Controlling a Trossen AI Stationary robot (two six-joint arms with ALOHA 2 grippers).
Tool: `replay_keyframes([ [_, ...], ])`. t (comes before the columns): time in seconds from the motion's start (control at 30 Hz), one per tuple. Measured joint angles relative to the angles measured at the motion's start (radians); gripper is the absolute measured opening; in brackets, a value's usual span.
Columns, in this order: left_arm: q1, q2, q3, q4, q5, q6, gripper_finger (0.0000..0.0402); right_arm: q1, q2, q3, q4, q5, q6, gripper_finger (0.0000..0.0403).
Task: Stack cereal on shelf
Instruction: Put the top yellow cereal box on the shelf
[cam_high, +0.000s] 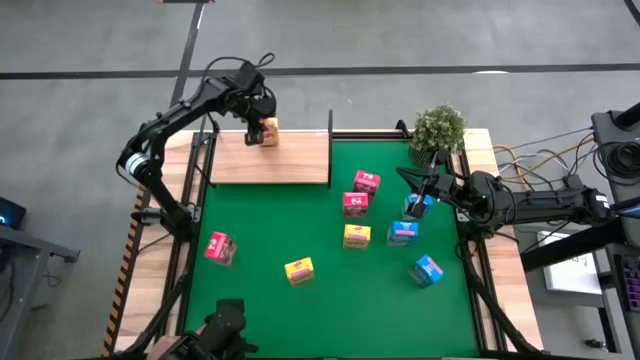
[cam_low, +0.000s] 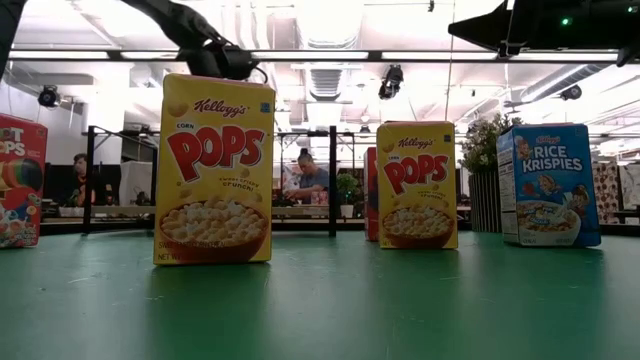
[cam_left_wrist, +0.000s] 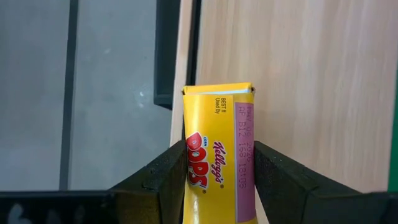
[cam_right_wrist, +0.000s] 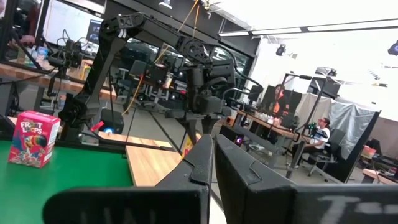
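My left gripper (cam_high: 262, 128) is at the far edge of the light-wood shelf (cam_high: 270, 160), shut on a yellow cereal box (cam_left_wrist: 217, 155). That box also shows in the right wrist view (cam_right_wrist: 186, 147), just over the shelf board (cam_right_wrist: 152, 165). Several more cereal boxes rest on the green mat (cam_high: 260, 225): pink ones (cam_high: 366, 182) (cam_high: 220, 247), yellow ones (cam_high: 357, 236) (cam_high: 299, 270) and blue ones (cam_high: 403, 232) (cam_high: 427, 270). My right gripper (cam_high: 415, 182) waits shut at the mat's right side, holding nothing. My left gripper pinches the yellow box by its two broad faces (cam_left_wrist: 186, 168), one finger (cam_left_wrist: 165, 174) on each, with a narrow printed side turned toward the wrist camera. The fingers slant down from above. The box's free end (cam_left_wrist: 217, 90) sticks out past the fingertips over the board's far edge; whether it touches the board, I cannot tell.
Thin black posts (cam_high: 331, 125) stand at the shelf's ends. A potted plant (cam_high: 438, 128) stands at the far right corner, and cables (cam_high: 540, 160) run off the right side. People sit in the room beyond the table (cam_low: 305, 175).
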Motion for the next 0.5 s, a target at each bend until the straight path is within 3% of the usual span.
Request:
replay_keyframes([
  [0.5,0.001,0.0,0.0,0.001,-0.031,0.01,0.0157,0.0,0.0,0.0,0.0,0.0,0.0,0.0009],
])
